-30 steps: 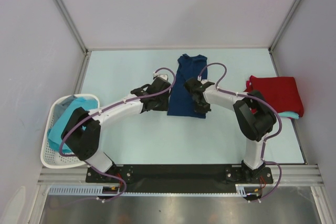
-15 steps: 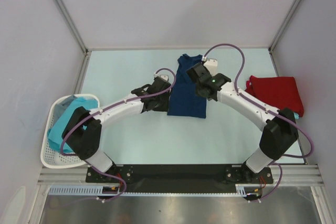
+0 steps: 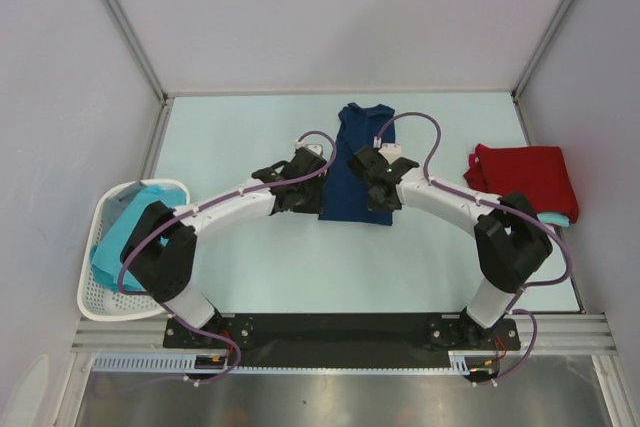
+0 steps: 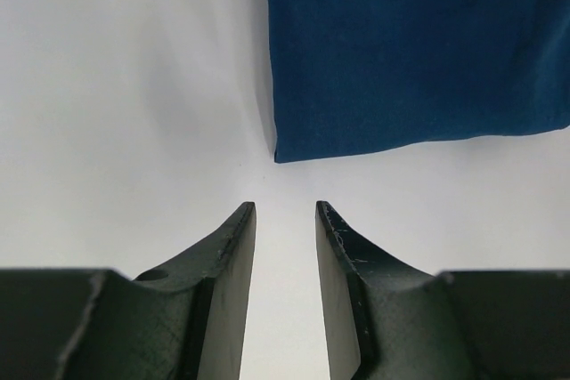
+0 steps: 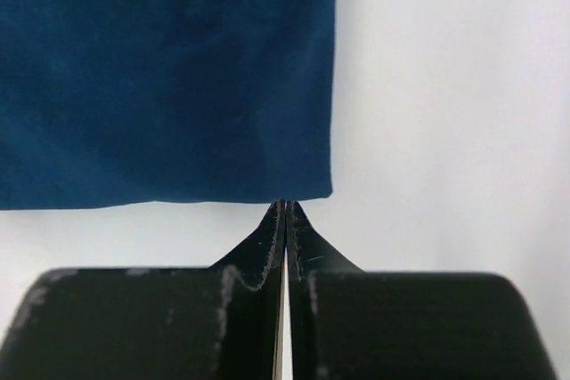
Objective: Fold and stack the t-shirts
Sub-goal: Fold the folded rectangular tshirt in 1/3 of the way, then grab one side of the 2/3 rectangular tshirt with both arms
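Navy t-shirt (image 3: 355,162) folded flat, mid-desk (image 3: 300,257) toward the far edge. Left tool (image 4: 283,211) spread, just off its near left corner, not touching. Right tool (image 5: 284,206) pressed together, tips at its near right corner. Red t-shirt (image 3: 530,177) at right edge; turquoise t-shirt (image 3: 130,227) in basket (image 3: 95,302), near left corner.

Pale mint table surface (image 3: 250,132), flat and matte, boxed in by plain grey-lilac walls (image 3: 340,17) at the back, left and right. Two slanted aluminium posts (image 3: 122,22) rising from the far-left and far-right corners. At the left edge, toward the near-left corner: a white perforated plastic basket (image 3: 100,305), rounded at the corners, rim up. Along the near edge, an aluminium rail (image 3: 560,327) with a black plate (image 3: 340,332) across its middle. Below that, a brushed steel sheet (image 3: 340,397).
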`<state>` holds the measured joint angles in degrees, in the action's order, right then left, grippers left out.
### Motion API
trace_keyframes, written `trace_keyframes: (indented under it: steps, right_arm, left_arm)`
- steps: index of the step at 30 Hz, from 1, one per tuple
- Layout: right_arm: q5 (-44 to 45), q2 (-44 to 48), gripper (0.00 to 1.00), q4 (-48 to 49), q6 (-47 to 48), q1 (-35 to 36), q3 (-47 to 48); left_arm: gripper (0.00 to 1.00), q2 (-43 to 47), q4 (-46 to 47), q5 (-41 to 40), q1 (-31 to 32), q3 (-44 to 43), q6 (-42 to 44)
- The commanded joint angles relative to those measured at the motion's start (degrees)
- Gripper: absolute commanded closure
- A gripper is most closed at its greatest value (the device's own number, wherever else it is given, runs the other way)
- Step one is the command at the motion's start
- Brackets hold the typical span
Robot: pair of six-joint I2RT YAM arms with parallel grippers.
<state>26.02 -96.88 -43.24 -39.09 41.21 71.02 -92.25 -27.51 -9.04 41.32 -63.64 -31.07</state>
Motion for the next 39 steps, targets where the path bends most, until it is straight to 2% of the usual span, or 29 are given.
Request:
trace_keyframes:
  steps: [1,16,22,25,27,28,32,39]
  right_arm:
    - [-1.76,-1.2,1.0,3.86,-0.55,0.89,0.78]
    - [-6.16,-11.84,1.0,8.35,-0.46,2.12,0.78]
    - [-0.81,-6.67,1.0,5.2,-1.6,2.47,1.57]
    - [7.0,0.36,0.8,0.01,-2.39,2.65,3.15]
    - [7.9,6.69,0.66,-1.49,-0.83,2.38,3.07]
    - [7.82,8.27,0.62,-2.19,-0.72,2.03,3.24]
    - [7.99,10.66,0.59,-7.02,-0.28,0.37,2.28]
    - [2.9,11.63,0.61,-3.52,-3.18,0.01,-8.61]
  left_arm:
    - [0.61,2.51,1.14,-1.24,-0.1,0.44,-0.92]
    - [0.61,4.88,0.88,-2.3,-0.1,3.17,-1.45]
    - [0.61,5.59,0.7,-2.65,-0.1,3.61,-1.27]
    - [0.61,5.94,1.4,-2.13,-0.1,3.52,-1.01]
    - [0.61,5.59,2.1,-1.69,-0.1,3.17,-0.66]
    - [0.61,5.41,2.28,-1.51,-0.1,2.91,-0.57]
    - [0.6,1.56,2.55,1.12,-0.1,0.36,-0.22]
    - [0.6,-4.68,3.6,4.73,0.78,-1.31,0.31]
